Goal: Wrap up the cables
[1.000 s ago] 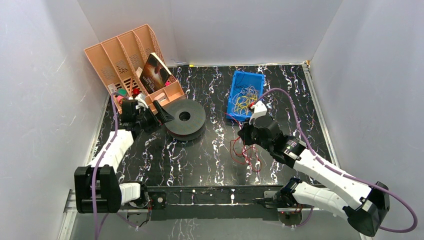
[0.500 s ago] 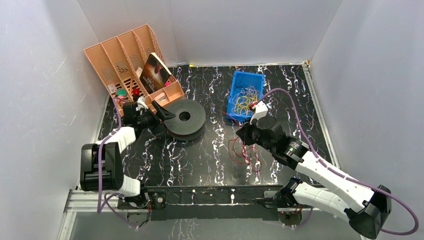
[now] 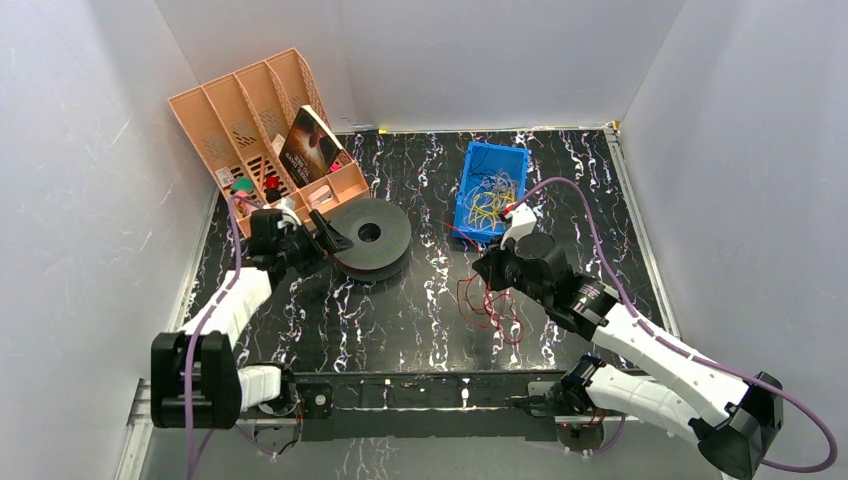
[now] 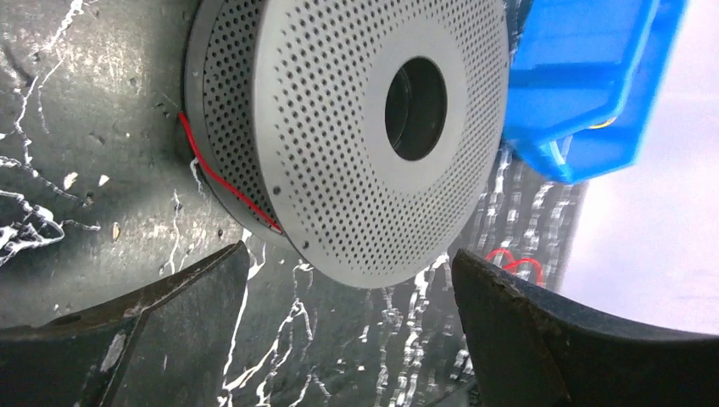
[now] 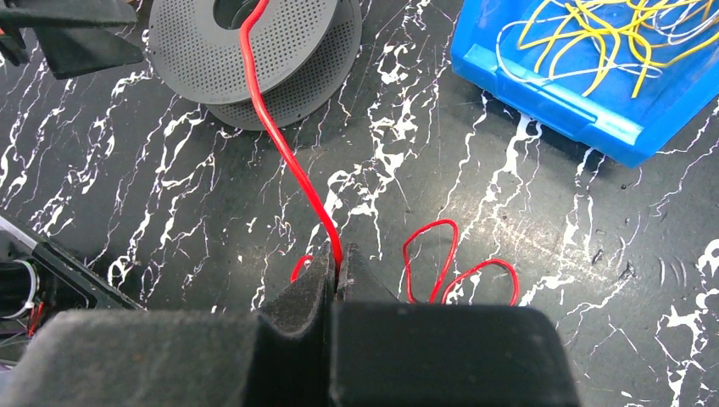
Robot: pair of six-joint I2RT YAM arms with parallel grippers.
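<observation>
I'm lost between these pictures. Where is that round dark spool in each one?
Top view: the spool sits left of centre, by the orange file rack.
Left wrist: it fills the upper middle, seen close up.
Right wrist: it is at the top left, with the red wire crossing in front of it.
Shared landmark: the blue bin, to the spool's right in all three.

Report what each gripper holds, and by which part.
Right gripper: jaws pinch the red cable near its free end. Left gripper: jaws open, holding nothing.
</observation>
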